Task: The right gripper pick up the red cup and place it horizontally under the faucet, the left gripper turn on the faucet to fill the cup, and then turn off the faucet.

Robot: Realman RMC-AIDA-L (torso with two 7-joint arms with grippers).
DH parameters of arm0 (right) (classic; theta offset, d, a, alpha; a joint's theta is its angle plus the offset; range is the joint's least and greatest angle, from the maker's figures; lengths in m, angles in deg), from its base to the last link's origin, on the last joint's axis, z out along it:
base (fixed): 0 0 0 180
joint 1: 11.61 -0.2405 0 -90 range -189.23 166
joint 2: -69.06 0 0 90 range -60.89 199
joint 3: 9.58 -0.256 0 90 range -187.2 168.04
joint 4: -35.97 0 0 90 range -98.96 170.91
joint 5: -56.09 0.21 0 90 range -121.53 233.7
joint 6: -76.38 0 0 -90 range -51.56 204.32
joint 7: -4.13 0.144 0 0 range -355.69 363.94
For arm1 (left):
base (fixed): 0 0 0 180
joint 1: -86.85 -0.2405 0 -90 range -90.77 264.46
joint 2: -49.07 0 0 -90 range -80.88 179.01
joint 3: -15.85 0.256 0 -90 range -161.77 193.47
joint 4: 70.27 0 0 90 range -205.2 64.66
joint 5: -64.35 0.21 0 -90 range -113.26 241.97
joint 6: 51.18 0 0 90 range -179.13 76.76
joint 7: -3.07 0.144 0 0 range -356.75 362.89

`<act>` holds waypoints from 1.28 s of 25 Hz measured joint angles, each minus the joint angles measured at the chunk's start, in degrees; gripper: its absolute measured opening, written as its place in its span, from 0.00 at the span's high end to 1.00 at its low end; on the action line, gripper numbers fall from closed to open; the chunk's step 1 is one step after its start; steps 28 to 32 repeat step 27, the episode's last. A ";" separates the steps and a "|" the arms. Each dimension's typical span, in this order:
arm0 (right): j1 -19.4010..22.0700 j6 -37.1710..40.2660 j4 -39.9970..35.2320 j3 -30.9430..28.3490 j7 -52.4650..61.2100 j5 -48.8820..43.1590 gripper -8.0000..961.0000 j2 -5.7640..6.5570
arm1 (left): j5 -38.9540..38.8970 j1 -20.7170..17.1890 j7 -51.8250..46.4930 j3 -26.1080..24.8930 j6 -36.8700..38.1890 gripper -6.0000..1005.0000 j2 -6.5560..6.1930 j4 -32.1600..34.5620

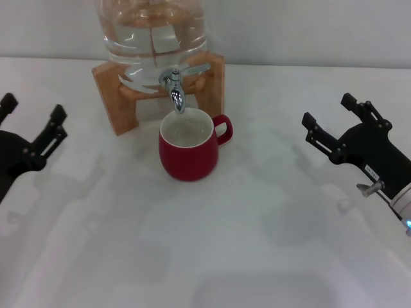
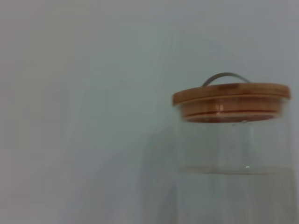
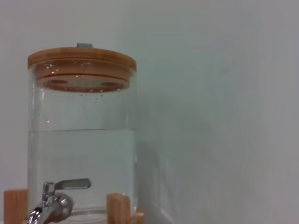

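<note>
The left gripper [image 1: 32, 131] is held well above the white table [image 1: 257, 244] at the far left, fingers spread and empty, well apart from the faucet [image 1: 174, 86]. The right gripper [image 1: 337, 122] is likewise spread and empty at the far right. The red cup [image 1: 189, 151] stands upright directly under the chrome spout, handle turned toward the right side; whether water is in it cannot be told. The glass water dispenser [image 3: 81, 140] sits on its wooden stand [image 1: 115, 90] under a bamboo lid [image 3: 81, 63]. If the lever is the next target, it is best approached from the side and turned gently, so the cup is not knocked. No readable brand or writing is seen.
</note>
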 joint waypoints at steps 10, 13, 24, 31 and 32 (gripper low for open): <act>-0.48 -0.46 0.00 -1.44 0.16 0.02 0.11 0.02 | -0.12 3.02 -0.18 -3.26 -1.74 0.14 -0.18 -4.93; -0.70 -0.50 0.00 -1.34 0.22 0.00 0.11 0.02 | -0.14 3.72 -0.21 -3.35 -1.79 0.14 -0.19 -5.45; -0.41 -0.84 0.31 -0.22 0.16 -0.61 0.11 -0.16 | 0.12 4.44 -0.10 -2.93 -2.55 0.14 -0.07 -6.23; -0.42 -1.03 0.08 0.56 0.12 -0.61 0.11 -0.16 | 0.17 4.91 0.10 -2.85 -3.14 0.14 0.03 -7.45; -0.42 -1.03 0.08 0.56 0.12 -0.61 0.11 -0.16 | 0.17 4.91 0.10 -2.85 -3.14 0.14 0.03 -7.45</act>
